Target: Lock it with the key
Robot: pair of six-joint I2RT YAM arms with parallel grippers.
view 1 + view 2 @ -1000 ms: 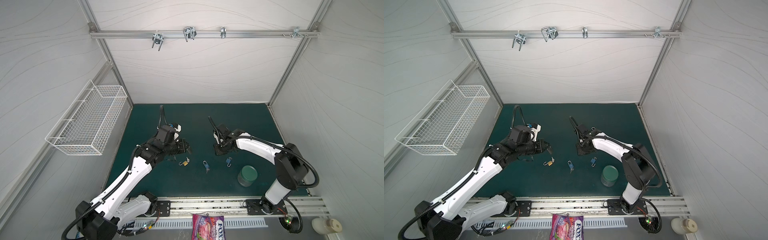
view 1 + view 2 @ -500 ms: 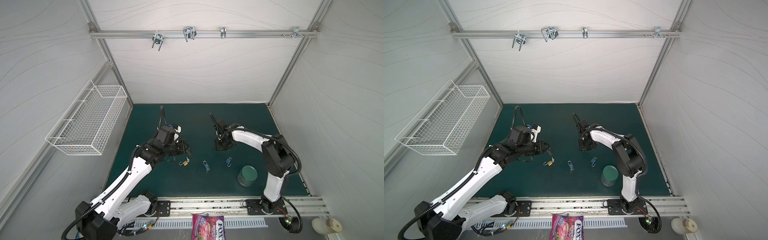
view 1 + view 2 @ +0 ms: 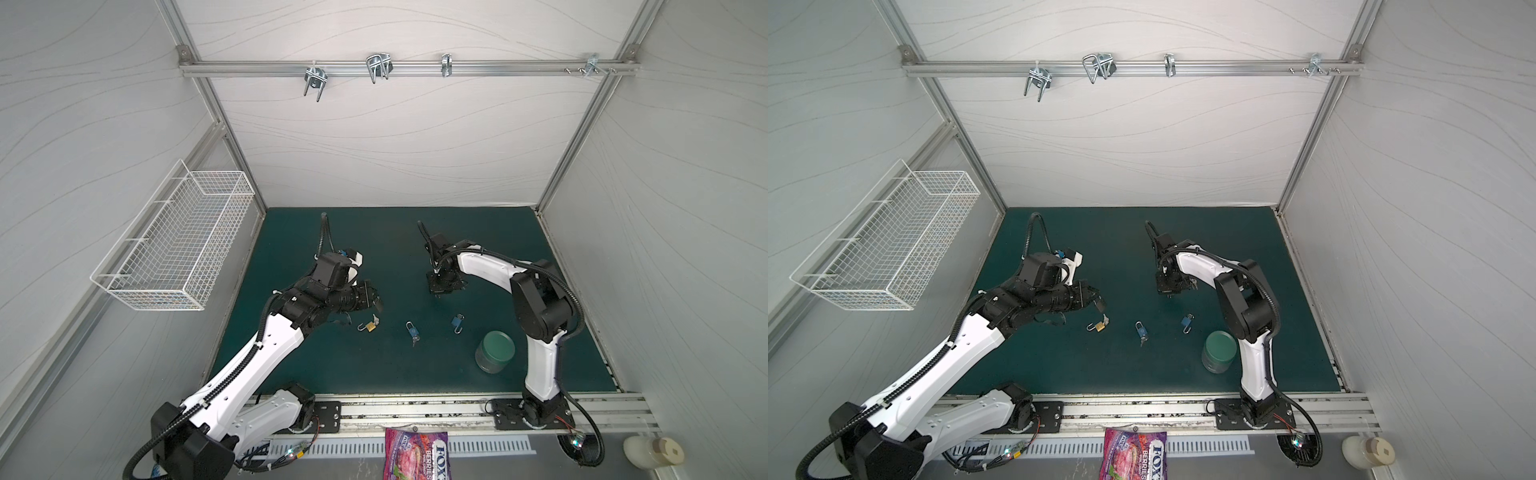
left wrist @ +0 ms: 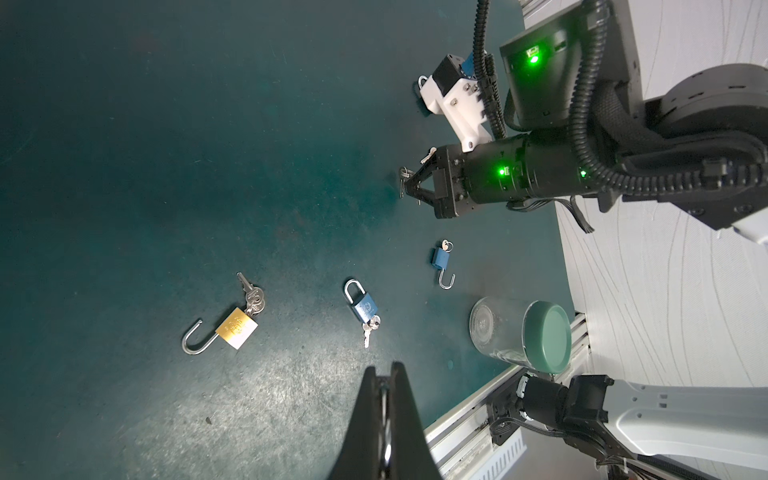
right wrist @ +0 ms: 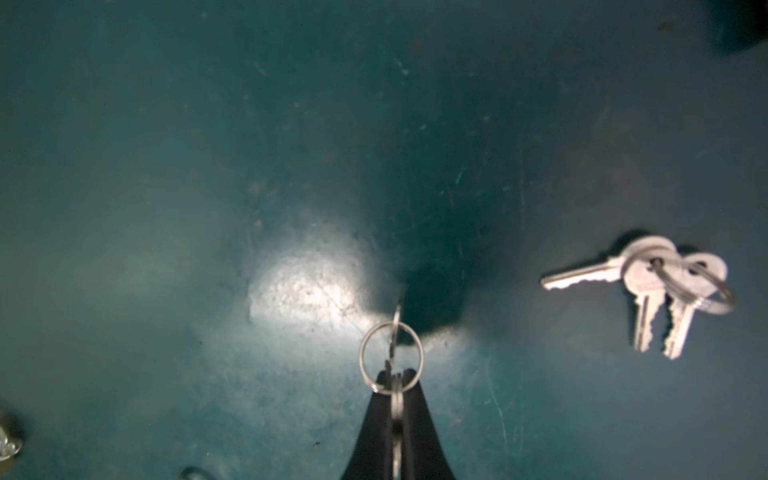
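My right gripper (image 5: 397, 376) is shut on a small silver key (image 5: 394, 332) with a ring through it, and the key points down at the green mat. It hangs low over the mat's middle back in both top views (image 3: 442, 291) (image 3: 1169, 293). A loose bunch of keys (image 5: 648, 286) lies beside it. In a row nearer the front lie a brass padlock (image 3: 370, 327) (image 4: 235, 328) with open shackle and keys, a shut blue padlock (image 3: 412, 329) (image 4: 362, 307), and a blue padlock (image 3: 457, 321) (image 4: 440, 259) with open shackle. My left gripper (image 3: 376, 305) (image 4: 384, 368) is shut just above and slightly right of the brass padlock.
A glass jar with a green lid (image 3: 494, 351) (image 3: 1219, 351) stands at the front right, close to the right arm's upright link. A white wire basket (image 3: 174, 241) hangs on the left wall. A candy bag (image 3: 415, 455) lies beyond the front rail.
The right arm has folded in, its elbow swinging toward the middle, and its gripper has shifted slightly toward the back with the key. The left arm has hardly moved.
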